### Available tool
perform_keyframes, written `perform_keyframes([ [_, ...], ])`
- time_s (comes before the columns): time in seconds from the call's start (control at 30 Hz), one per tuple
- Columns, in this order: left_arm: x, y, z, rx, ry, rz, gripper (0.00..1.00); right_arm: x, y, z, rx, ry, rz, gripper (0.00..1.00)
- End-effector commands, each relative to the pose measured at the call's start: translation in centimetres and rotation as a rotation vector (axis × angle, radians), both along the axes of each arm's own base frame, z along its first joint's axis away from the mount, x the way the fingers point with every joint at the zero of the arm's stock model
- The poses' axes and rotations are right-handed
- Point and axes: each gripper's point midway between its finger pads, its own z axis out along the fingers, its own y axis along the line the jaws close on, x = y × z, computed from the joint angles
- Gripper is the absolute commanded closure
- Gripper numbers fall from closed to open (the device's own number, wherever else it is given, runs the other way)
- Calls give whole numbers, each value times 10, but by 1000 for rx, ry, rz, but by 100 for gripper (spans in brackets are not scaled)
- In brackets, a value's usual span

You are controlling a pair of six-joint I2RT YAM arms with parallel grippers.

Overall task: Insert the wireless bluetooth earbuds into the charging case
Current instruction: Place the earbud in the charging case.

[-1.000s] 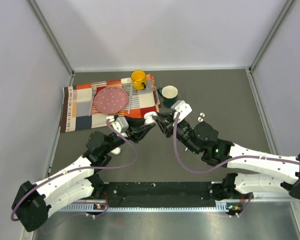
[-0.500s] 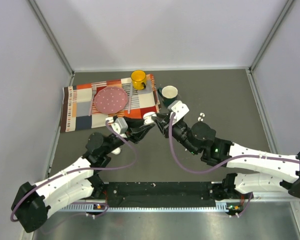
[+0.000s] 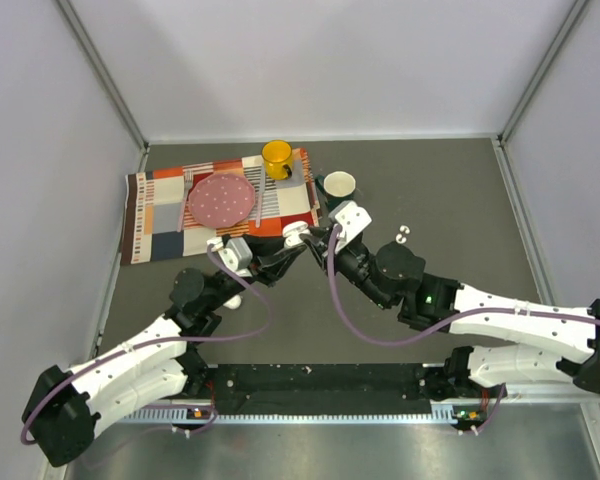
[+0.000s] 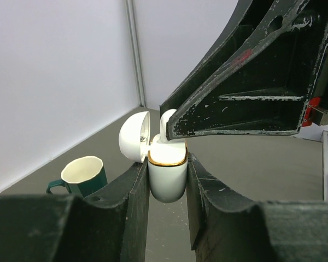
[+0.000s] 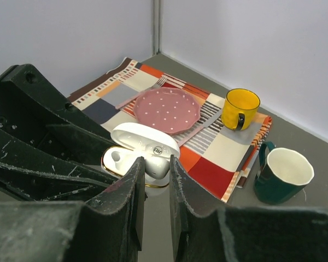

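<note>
Vs 1 s ago, both hands have barely moved, so both tips still meet at about the same spot. Left fingers clamp the charging case (image 4: pixel 167 183) upright, lid open, lifted off the bench (image 3: pixel 460 200). Right fingers pinch an earbud (image 5: pixel 156 161) directly above case mouth, stem approx in line w/ case's long axis: prob a straight push down seats it. 2nd earbud (image 3: pixel 403 234) lies on bench, nearer right arm

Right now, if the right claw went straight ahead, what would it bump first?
Probably the open charging case in the left claw, just ahead; the earbud the right claw pinches is at its mouth, though depth is unclear.
</note>
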Motion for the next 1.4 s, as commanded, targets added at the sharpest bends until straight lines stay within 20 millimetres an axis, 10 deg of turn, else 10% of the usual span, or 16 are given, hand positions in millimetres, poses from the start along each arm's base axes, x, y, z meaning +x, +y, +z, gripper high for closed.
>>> perform_keyframes([
  [0.0, -3, 9, 31, -85, -96, 30, 100, -5, 7, 16, 4, 13, 16, 96],
  [0.47, -3, 10, 26, -79, -85, 32, 100, -12, 9, 38, 104, 81, 44, 45],
  [0.87, -3, 17, 24, -88, -79, 57, 100, 2, -75, 88, 355, 78, -179, 12],
  [1.17, -7, 20, 30, -105, -85, 55, 100, 60, -146, -23, 263, 585, -537, 4],
  [1.37, -9, 25, 32, -104, -90, 67, 100, 48, -169, -100, 290, 814, -670, 12],
])
